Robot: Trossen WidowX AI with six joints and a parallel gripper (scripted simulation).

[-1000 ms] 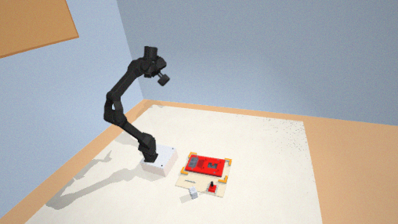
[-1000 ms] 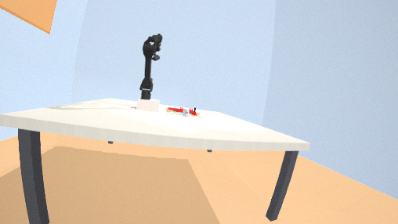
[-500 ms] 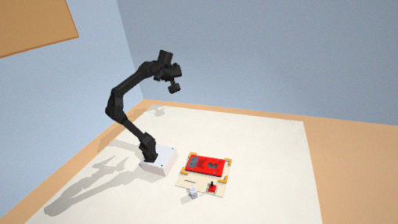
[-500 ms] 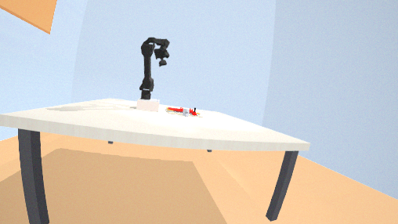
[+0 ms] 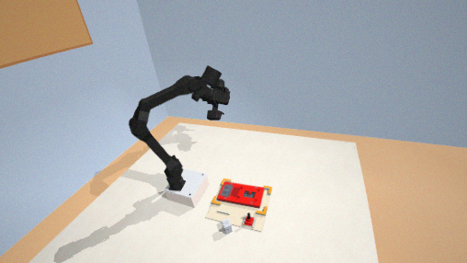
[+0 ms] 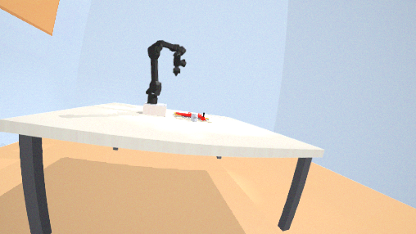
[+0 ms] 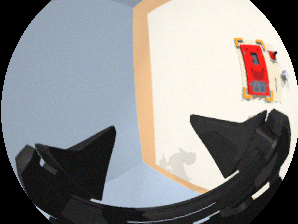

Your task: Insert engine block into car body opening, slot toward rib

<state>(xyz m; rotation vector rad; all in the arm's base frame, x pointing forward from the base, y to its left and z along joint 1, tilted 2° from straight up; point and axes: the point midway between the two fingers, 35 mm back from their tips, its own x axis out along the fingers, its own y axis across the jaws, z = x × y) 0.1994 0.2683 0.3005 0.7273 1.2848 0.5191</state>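
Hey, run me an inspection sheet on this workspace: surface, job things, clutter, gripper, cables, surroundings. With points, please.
Surface: pale table top (image 5: pixel 299 184) (image 6: pixel 102 131) (image 7: pixel 200 75), shadows across it.
Job's things: red car body (image 5: pixel 255 200) (image 7: pixel 251 75) flat between orange corner brackets; small grey block (image 5: pixel 226 226) (image 6: pixel 194 117) (image 7: pixel 284 76), probably the engine block, outside the opening; slot side unclear.
Clutter: small red piece with black upright (image 5: pixel 248 222) beside the car body.
Gripper: gripper (image 5: pixel 214 116) (image 6: pixel 176 73) (image 7: pixel 152 125) raised above the table, open, holding nothing.
Cables: nothing seen.
Surroundings: blue-grey walls, orange panel (image 5: pixel 41 29) (image 6: pixel 33 12) upper left.
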